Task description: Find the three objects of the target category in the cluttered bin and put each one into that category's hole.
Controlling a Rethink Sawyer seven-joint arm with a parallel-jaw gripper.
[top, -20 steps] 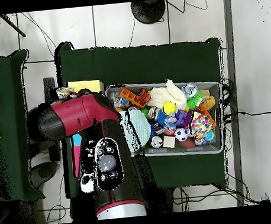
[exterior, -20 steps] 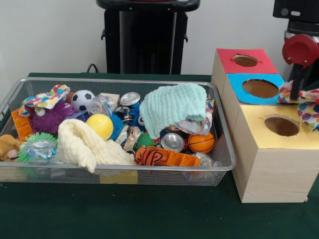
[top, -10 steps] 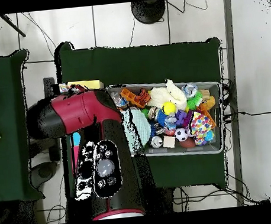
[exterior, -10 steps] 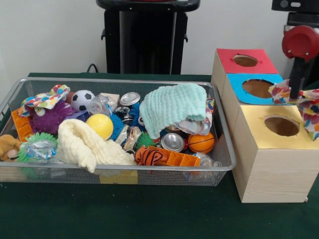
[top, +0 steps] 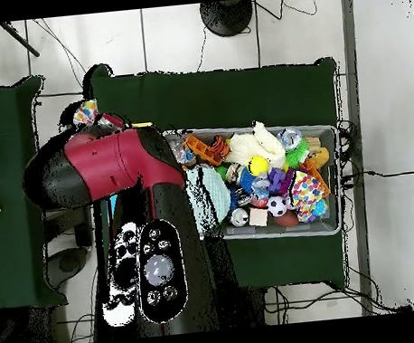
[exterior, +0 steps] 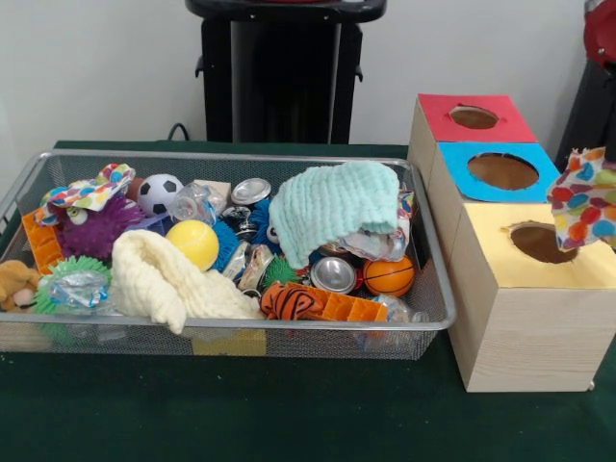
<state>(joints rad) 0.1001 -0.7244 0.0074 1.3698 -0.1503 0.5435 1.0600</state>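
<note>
A polka-dot fabric piece (exterior: 583,197) hangs in the air at the right edge, just right of and above the yellow-topped box's hole (exterior: 539,243). My gripper (exterior: 597,154) is shut on its top and is mostly past the picture's edge. In the overhead view the piece (top: 85,113) peeks out beyond my red arm (top: 110,165). The wire mesh bin (exterior: 241,157) holds a second dotted piece (exterior: 89,191) at its far left. A third (exterior: 406,205) peeks out from under the mint cloth (exterior: 334,204).
The blue-topped box (exterior: 496,171) and red-topped box (exterior: 474,117) stand behind the yellow one. The bin also holds a cream fluffy cloth (exterior: 168,277), balls, cans and toys. In the overhead view my arm covers the boxes.
The held dotted piece has swung right and now hangs as one bunch at the picture's edge. The red arm has moved up and mostly out of the front view.
</note>
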